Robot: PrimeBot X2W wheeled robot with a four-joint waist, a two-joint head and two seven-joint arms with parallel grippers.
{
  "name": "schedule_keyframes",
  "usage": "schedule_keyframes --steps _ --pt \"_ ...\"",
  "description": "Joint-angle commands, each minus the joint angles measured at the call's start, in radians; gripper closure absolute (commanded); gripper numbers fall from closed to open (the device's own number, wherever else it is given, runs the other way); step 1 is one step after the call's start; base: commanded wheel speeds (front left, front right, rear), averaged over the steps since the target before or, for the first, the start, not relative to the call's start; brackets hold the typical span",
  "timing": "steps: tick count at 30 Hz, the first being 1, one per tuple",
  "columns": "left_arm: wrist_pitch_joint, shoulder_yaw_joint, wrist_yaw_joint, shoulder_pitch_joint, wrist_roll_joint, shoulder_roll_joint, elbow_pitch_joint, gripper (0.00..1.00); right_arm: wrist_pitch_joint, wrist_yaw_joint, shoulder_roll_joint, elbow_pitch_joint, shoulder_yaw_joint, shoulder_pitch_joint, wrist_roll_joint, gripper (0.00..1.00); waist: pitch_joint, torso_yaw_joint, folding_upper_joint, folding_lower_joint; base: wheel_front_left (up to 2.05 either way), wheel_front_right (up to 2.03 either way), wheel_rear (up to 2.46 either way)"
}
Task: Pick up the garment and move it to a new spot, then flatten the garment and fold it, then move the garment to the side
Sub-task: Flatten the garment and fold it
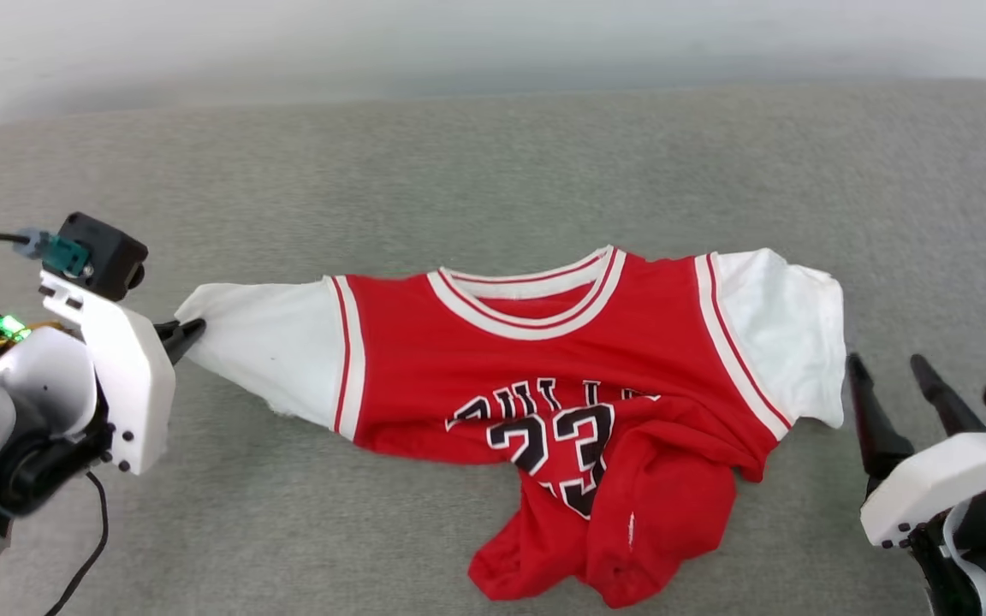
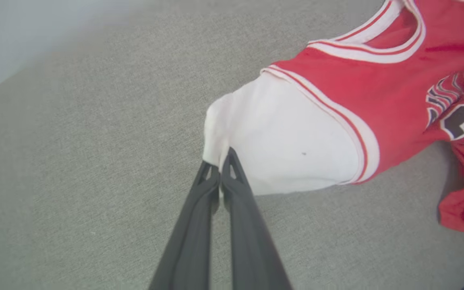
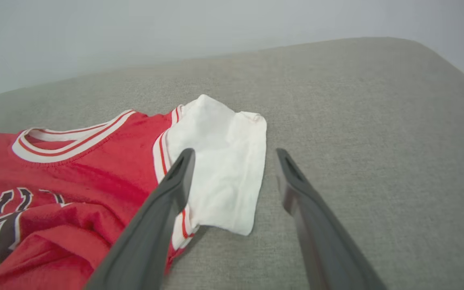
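The jersey (image 1: 544, 359) lies front-up mid-pad (image 1: 493, 162), hem bunched; my left gripper (image 1: 193, 329), pad's left, pinches its white sleeve (image 1: 270, 351) tight; my right gripper (image 1: 887, 364), pad's right, stands wide apart, empty.

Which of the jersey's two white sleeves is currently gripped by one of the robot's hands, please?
The left sleeve: the left hand is shut on its outer edge. The right sleeve lies free, with the open right hand beside it.

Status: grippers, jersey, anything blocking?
Left gripper shut on white sleeve tip of garment. Right gripper open by the other sleeve. Hem bunched on grey surface. Nothing seen in the way.
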Motion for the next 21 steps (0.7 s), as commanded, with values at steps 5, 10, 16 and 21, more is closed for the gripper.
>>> schedule_keyframes --steps 5,10,16,21 --pt "-0.081 0.045 0.085 0.093 -0.011 0.041 -0.215 1.00 0.298 -0.001 -0.123 -0.051 0.042 -0.047 -0.008 0.00 -0.018 0.064 -0.0001 0.0001 0.00 0.00 0.00" --pt "-0.090 0.054 0.159 0.145 0.012 0.082 -0.445 1.00 0.728 -0.001 -0.237 -0.087 0.040 -0.191 0.040 0.00 0.045 0.120 -0.0001 0.0001 0.00 0.00 0.00" --pt "-0.101 0.070 0.177 0.119 0.046 0.100 -0.530 1.00 0.940 0.000 -0.288 -0.028 0.028 -0.359 0.037 0.00 0.129 0.160 -0.0001 0.0001 0.00 0.00 0.00" --pt "-0.107 0.066 0.166 0.093 0.072 0.088 -0.556 1.00 1.012 0.000 -0.303 0.047 0.041 -0.448 -0.017 0.00 0.188 0.193 -0.0001 0.0001 0.00 0.00 0.00"
